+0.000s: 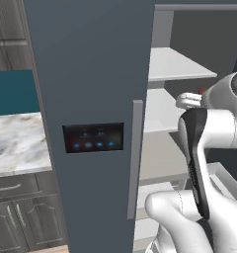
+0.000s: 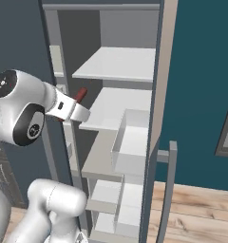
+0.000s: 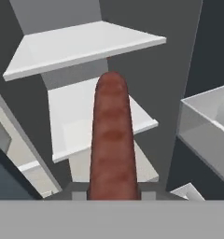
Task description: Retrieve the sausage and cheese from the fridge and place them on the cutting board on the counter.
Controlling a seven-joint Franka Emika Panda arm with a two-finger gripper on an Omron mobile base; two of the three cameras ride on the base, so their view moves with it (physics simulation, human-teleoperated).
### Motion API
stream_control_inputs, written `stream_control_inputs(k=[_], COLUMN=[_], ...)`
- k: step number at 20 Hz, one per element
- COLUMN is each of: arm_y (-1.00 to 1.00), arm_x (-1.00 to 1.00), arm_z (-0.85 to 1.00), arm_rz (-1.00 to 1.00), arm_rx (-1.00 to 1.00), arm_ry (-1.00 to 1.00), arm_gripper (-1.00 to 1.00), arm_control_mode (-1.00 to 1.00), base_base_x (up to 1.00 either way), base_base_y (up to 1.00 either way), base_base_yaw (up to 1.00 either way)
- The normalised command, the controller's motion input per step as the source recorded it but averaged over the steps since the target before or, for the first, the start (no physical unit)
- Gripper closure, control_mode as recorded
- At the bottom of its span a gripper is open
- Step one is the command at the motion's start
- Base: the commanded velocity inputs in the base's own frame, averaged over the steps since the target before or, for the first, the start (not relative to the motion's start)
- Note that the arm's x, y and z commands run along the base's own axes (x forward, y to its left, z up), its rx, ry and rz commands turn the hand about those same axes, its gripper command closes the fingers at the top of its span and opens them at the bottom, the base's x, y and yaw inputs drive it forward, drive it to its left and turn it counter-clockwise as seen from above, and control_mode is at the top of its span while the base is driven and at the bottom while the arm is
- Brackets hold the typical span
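Note:
My gripper is shut on the sausage, a dark red-brown rod that sticks straight out from between the fingers. In the right base view the sausage points up and toward the open fridge, just in front of its white shelves, with the gripper below it. A small red bit of the sausage peeks past the hand in the left base view. The fridge's left door is closed. The cheese and the cutting board are out of view. The marble counter lies at the left.
White shelves and a door bin surround the hand. The open right door with its grey handle stands to the right. The closed door carries a black panel and a long handle. Dark cabinets sit under the counter.

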Motion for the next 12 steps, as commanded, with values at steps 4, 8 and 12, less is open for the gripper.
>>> stream_control_inputs(k=[4, 8, 12], arm_y=[0.31, 0.31, 0.05], arm_x=[-0.25, -0.2, -0.02], arm_z=[-0.58, -0.57, -0.04], arm_rz=[0.01, 0.0, 0.0], arm_rx=[0.1, 0.06, 0.02], arm_ry=[0.43, 0.24, 0.05], arm_gripper=[1.0, 1.0, 1.0], arm_control_mode=[-1.0, -1.0, -1.0], base_base_x=[0.0, 0.0, 0.0], base_base_y=[0.0, 0.0, 0.0], base_base_yaw=[0.0, 0.0, 0.0])
